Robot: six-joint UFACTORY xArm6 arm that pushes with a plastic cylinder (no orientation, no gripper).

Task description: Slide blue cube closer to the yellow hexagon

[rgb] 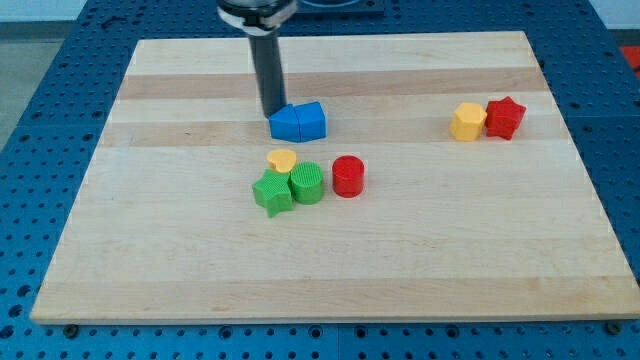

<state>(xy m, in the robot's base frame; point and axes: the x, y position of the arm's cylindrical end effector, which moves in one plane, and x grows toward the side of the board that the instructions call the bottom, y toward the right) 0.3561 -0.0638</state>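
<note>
The blue cube lies on the wooden board left of centre, near the view's top. A second blue block touches its left side. My tip is at the second block's upper left corner, touching or nearly touching it. The yellow hexagon sits far to the view's right at about the same height, with a red star against its right side.
Below the blue blocks lies a cluster: a yellow heart, a green star, a green cylinder and a red cylinder. A blue perforated table surrounds the board.
</note>
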